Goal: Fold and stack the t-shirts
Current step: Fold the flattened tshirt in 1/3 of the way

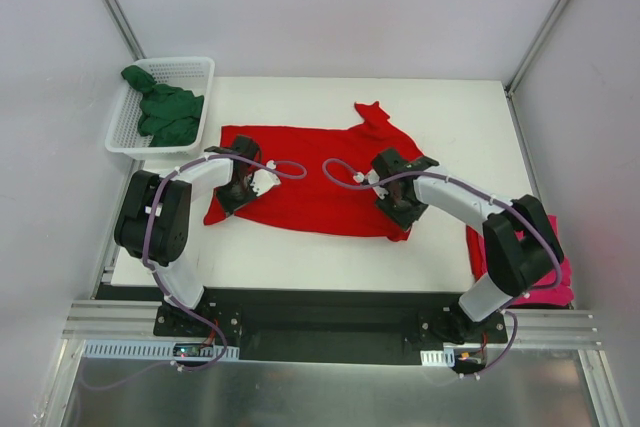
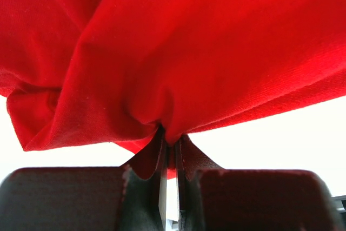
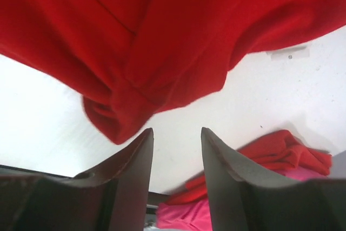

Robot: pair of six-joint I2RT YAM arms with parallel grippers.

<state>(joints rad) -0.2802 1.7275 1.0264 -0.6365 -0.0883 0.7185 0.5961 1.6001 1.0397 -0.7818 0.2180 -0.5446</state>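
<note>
In the left tool [image 2: 168,158], the red t-shirt [image 2: 205,52] sits pinched.

red tee [image 1: 310,197]: matt cloth, fine knit grain, soft creases
green tee [image 1: 170,115], pink tee [image 1: 562,285]: same matt cloth
basket [image 1: 180,63]: white plastic mesh, slight gloss
counter [image 1: 450,117]: white, smooth, matt
right gripper [image 3: 176,144] jaws: dark, smooth, matt
front panel [image 1: 330,392]: brushed metal, dull sheen

The left arm [image 1: 200,172] and right arm [image 1: 450,195] share white links, black joints, looping purple cables [image 1: 287,169] and dark, flat fingers [image 3: 135,179].
</note>
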